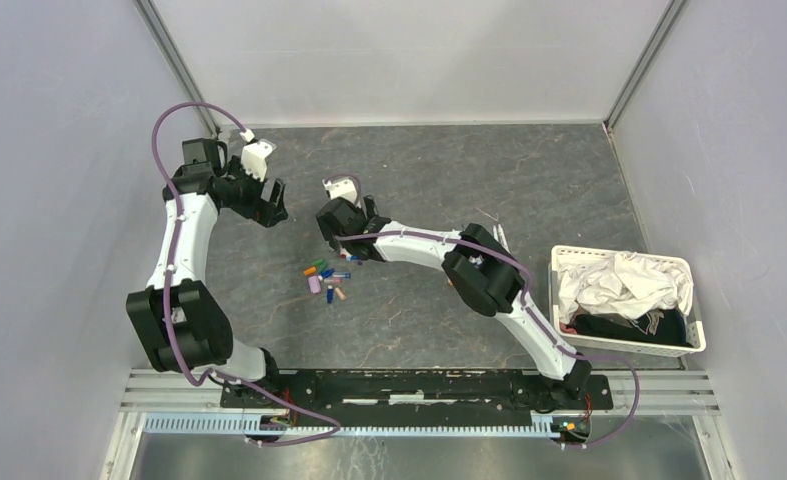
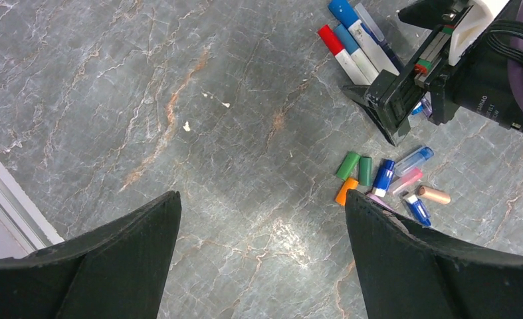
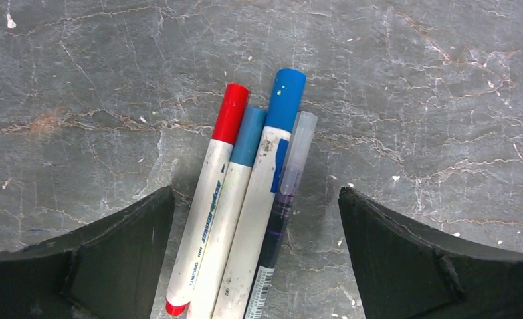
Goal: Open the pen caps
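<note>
Three white-barrelled pens lie side by side on the stone table, with a red cap (image 3: pixel 232 113), a light blue cap (image 3: pixel 248 136) and a blue cap (image 3: pixel 286 100) still on them. A slim dark pen (image 3: pixel 276 229) with a clear cap rests against them. My right gripper (image 3: pixel 256 193) is open and straddles all of these pens without touching them. Several loose pen caps (image 2: pixel 378 176), green, orange, blue and pink among them, lie in a small pile (image 1: pixel 326 280). My left gripper (image 2: pixel 262 194) is open and empty over bare table, left of the pile (image 1: pixel 272 208).
A white basket (image 1: pixel 559 265) holding crumpled cloth stands at the right of the table. Grey walls close in the left, back and right sides. A metal rail (image 2: pixel 6 193) runs at the table's front edge.
</note>
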